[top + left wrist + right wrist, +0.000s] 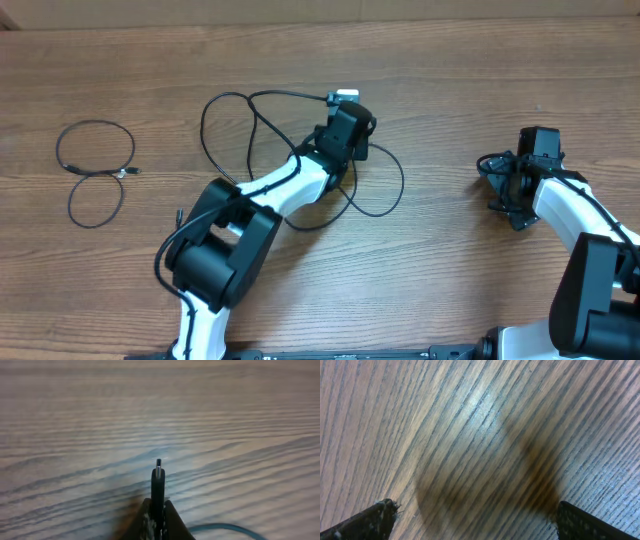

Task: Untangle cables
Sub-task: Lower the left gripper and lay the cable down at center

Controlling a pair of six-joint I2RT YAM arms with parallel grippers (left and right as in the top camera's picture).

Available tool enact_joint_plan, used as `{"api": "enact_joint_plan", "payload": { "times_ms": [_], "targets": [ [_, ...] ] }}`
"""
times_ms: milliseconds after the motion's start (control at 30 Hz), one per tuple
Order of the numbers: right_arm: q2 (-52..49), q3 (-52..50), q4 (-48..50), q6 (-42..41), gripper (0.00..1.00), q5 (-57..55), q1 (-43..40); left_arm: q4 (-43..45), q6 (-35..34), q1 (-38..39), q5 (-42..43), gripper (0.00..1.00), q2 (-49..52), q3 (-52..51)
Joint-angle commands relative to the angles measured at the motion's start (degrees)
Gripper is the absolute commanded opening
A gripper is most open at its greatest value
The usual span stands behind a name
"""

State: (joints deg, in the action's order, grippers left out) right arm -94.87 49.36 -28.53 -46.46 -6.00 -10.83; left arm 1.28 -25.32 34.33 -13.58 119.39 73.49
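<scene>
Wooden table (450, 80) bears cables (206, 120) looping around left end effector (343, 99).

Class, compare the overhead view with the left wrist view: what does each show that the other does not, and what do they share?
Only overhead: the whole looping cable sprawled around the left arm, a separate coiled cable at far left, and the right gripper off to the right. Only left wrist: a silver-tipped plug close up, clamped in the shut jaws with its tip poking out. Both: the left gripper and the wooden table.
</scene>
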Motion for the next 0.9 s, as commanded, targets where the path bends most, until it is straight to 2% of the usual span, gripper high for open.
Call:
{"api": "enact_joint_plan", "payload": {
  "times_ms": [0, 133, 233, 300, 433, 500, 567, 600, 667, 700, 733, 767, 800, 867],
  "targets": [
    [1.0, -0.1, 0.2, 0.4, 1.00, -0.4, -0.1, -1.0, 0.0, -1.8, -2.0, 0.07, 4.1, 0.6],
    [1.0, -0.1, 0.2, 0.4, 1.00, -0.3, -0.1, -3.2, 1.7, -2.5, -1.2, 0.10, 6.4, 0.6],
    [1.0, -0.1, 0.2, 0.4, 1.00, -0.3, -0.1, -4.2, 8.2, -2.4, 3.0, 0.26, 6.3, 0.7],
    [1.0, -0.1, 0.2, 0.5, 1.00, -0.3, -0.1, -6.9, 9.3, -2.4, 4.7, 0.28, 6.0, 0.9],
    [1.0, -0.1, 0.2, 0.4, 1.00, -0.4, -0.1, -18.9, 9.0, -2.4, 7.4, 0.27, 5.0, 4.4],
    [1.0, -0.1, 0.2, 0.4, 1.00, -0.3, -0.1, -30.2, 9.0, -2.4, 10.4, 0.33, 4.9, 8.9],
    [1.0, -0.1, 0.2, 0.5, 1.00, -0.3, -0.1, -37.3, 9.0, -2.4, 13.8, 0.39, 4.9, 11.5],
    [1.0, -0.1, 0.2, 0.4, 1.00, -0.3, -0.1, -40.5, 9.1, -2.4, 16.7, 0.45, 4.9, 12.3],
    [1.0, -0.1, 0.2, 0.4, 1.00, -0.4, -0.1, -44.4, 9.1, -2.4, 18.9, 0.49, 4.9, 12.7],
    [1.0, -0.1, 0.1, 0.4, 1.00, -0.3, -0.1, -46.9, 9.1, -2.4, 18.9, 0.65, 4.9, 13.0],
    [1.0, -0.1, 0.2, 0.4, 1.00, -0.3, -0.1, -49.2, 9.8, -2.6, 18.4, 0.93, 4.9, 13.8],
    [1.0, -0.1, 0.2, 0.4, 1.00, -0.4, -0.1, -51.5, 10.3, -2.7, 17.8, 1.00, 4.9, 15.1],
    [1.0, -0.1, 0.2, 0.4, 1.00, -0.4, -0.1, -55.6, 10.8, -2.9, 17.0, 0.99, 4.8, 18.3],
    [1.0, -0.1, 0.2, 0.4, 1.00, -0.4, -0.1, -61.4, 13.3, -3.0, 17.0, 0.90, 4.8, 24.8]
  ]
}}
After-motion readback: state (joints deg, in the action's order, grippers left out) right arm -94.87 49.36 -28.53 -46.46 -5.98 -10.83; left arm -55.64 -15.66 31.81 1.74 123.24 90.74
